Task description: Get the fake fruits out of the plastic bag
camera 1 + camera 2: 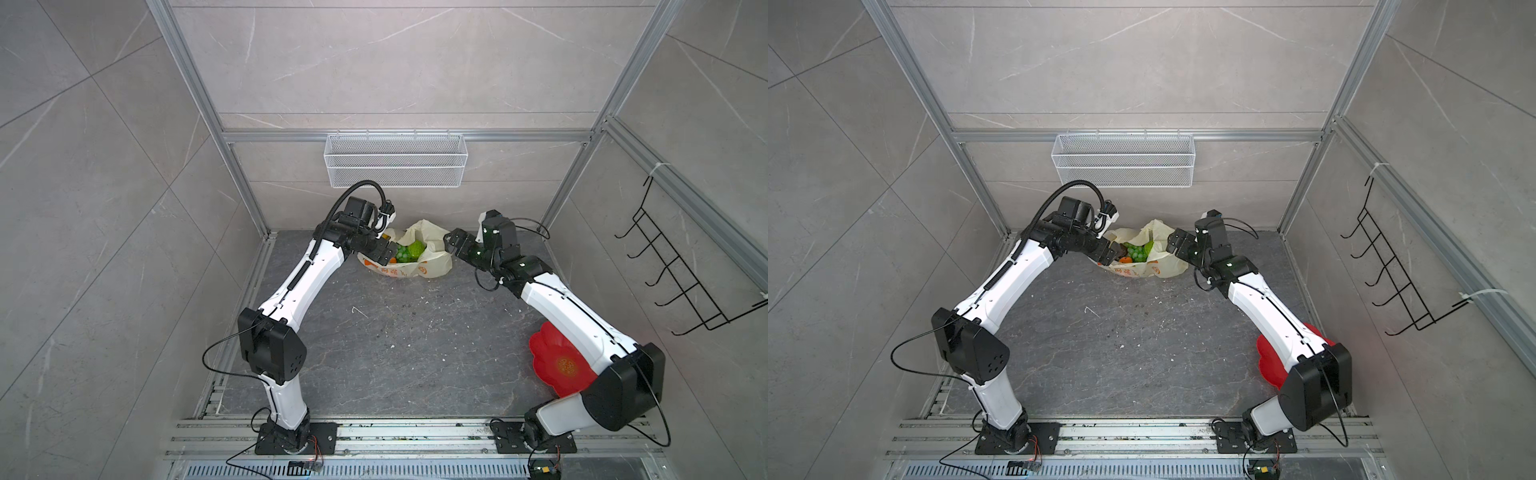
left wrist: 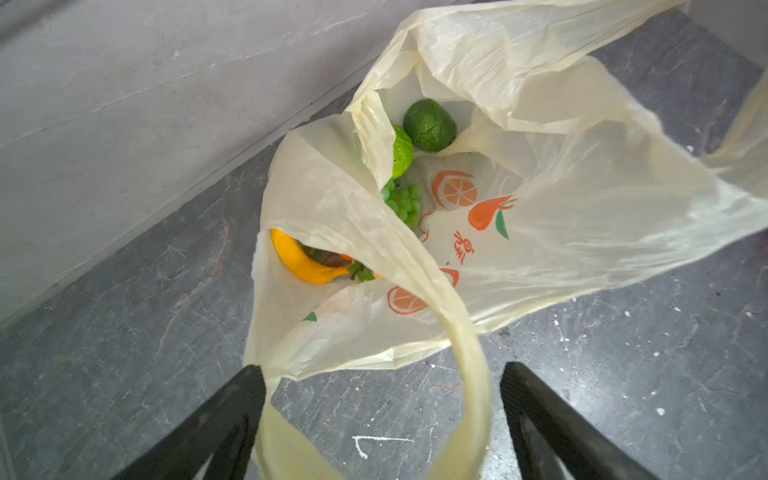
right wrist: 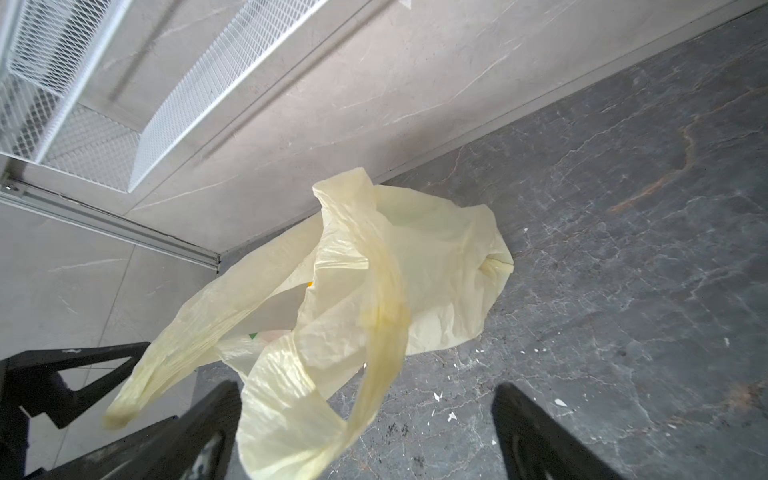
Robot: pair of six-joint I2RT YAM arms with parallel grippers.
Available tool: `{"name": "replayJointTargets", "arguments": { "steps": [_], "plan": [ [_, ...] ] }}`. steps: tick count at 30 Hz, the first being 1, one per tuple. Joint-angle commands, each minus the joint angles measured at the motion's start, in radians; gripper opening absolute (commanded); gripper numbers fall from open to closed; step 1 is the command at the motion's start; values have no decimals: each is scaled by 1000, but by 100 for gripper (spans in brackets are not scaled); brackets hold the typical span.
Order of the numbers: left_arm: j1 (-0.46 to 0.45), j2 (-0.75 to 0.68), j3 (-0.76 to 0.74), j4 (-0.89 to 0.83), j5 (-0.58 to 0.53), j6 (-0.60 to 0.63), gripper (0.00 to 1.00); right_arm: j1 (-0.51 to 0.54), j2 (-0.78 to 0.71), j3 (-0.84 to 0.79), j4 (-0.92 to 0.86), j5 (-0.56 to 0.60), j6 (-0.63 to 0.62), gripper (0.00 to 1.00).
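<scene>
Bag: plastic bag [image 1: 432, 266] is laid on the table [image 1: 395, 332] at the foot of the back wall [image 1: 415, 203]. Its long axis is judged to run along that wall, with the mouth turned upward.
Fruits: fake fruits are seen inside through the mouth: grape bunch [image 2: 403, 203], bumpy green ball [image 2: 402, 151], avocado [image 2: 430, 124], banana [image 2: 303, 262].
Handles: one loop handle [image 2: 469, 374] is draped between each pincer's fingers, probably so the mouth can be spread.
Left: left gripper [image 2: 382, 372] is held near the wall, fingers apart, nothing clamped.
Right: right gripper [image 3: 368, 387] is likewise held apart, unclamped.

A lab test cell (tiled like a kitchen): aluminium frame [image 1: 282, 136], wire basket [image 1: 395, 166].
</scene>
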Motion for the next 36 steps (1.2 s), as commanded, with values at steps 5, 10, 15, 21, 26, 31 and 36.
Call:
{"name": "replayJointTargets", "arguments": {
  "steps": [5, 10, 15, 21, 26, 31, 36],
  "plan": [
    [-2, 186, 303, -189, -63, -101, 62, 13, 159, 212, -115, 17, -52, 65],
    [-2, 276, 484, -251, -69, -193, 28, 22, 248, 350, -183, 24, -88, 29],
    [5, 265, 629, -232, -67, -289, 3, 31, 240, 481, -214, 33, -143, 7],
    [57, 116, 559, -59, 20, -442, 0, 31, 133, 520, -213, 83, -210, 6],
    [95, -38, 300, 96, 105, -532, 0, 31, 10, 402, -199, 113, -247, 4],
    [122, -281, -199, 345, 158, -618, 0, 31, -151, 109, -108, 80, -240, 4],
    [191, -455, -666, 606, 230, -758, 0, 31, -243, -174, -50, 60, -189, 1]
  ]
}}
